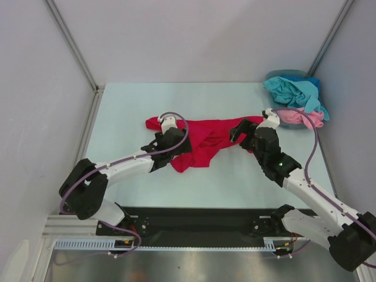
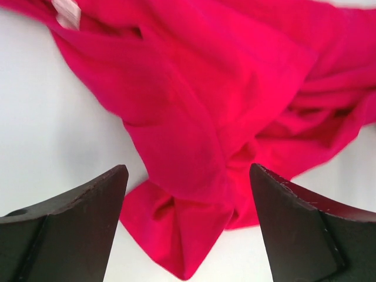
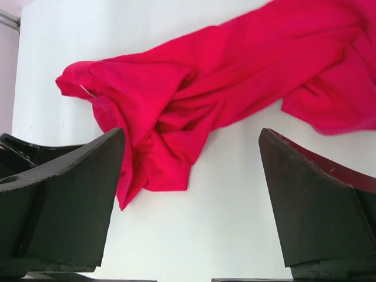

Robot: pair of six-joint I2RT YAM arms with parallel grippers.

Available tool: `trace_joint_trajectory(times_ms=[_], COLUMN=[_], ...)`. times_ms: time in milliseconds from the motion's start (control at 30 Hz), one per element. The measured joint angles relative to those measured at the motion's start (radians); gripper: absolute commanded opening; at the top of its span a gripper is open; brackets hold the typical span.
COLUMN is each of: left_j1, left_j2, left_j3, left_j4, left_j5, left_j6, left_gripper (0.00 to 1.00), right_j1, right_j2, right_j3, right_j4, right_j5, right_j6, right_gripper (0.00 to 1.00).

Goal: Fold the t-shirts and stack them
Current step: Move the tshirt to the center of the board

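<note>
Out from the near edge of the desk [image 1: 229, 182], the left claw [image 1: 176, 150] hangs over the left half of the red t-shirt [image 1: 205, 141]. In its wrist view the left claw [image 2: 188, 170] has its jaws wide apart with nothing gripped. The red t-shirt [image 2: 235, 106] lies crumpled on the desk below, with a bunched corner of cloth showing in the gap. Whether the dark fingers [image 2: 70, 217] touch the cloth cannot be told.

The right claw [image 1: 238, 130] is at the shirt's right end and points left toward it. Its own camera shows the right claw [image 3: 191, 132] also spread wide and holding nothing, with bare desk [image 3: 223, 223] between the jaws. The red t-shirt [image 3: 235, 76] runs from the upper right to a folded lump just beside the left finger.

A small pale neck label [image 2: 67, 12] sits at the top left of the left wrist view. It is cut off by the frame and too blurred for any writing to be read.

The shirt lies in an uneven, wrinkled band across the middle of the desk, not folded.

In the far right corner stands a blue-grey basket [image 1: 288, 74]. Teal-blue t-shirts [image 1: 294, 91] are heaped in it and a pink t-shirt [image 1: 305, 118] spills over its near rim. The pink one is close to the red one.
</note>
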Motion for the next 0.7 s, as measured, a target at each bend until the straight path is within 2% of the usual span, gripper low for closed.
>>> trace_joint_trajectory(times_ms=[133, 267, 700], left_j1=[0.0, 0.0, 0.0], left_j2=[-0.013, -0.025, -0.245], left_j3=[-0.14, -0.222, -0.304], left_j4=[0.073, 0.087, 0.124], left_j5=[0.082, 0.119, 0.126], left_j6=[-0.045, -0.07, -0.079], left_gripper=[0.9, 0.9, 0.9], right_j1=[-0.004, -0.021, -0.14], right_j2=[-0.089, -0.102, -0.103], right_j3=[-0.08, -0.131, -0.254], right_j4=[-0.019, -0.043, -0.079], right_j5=[0.032, 0.048, 0.108], right_j6=[0.034, 0.068, 0.217], right_gripper=[1.0, 1.0, 1.0])
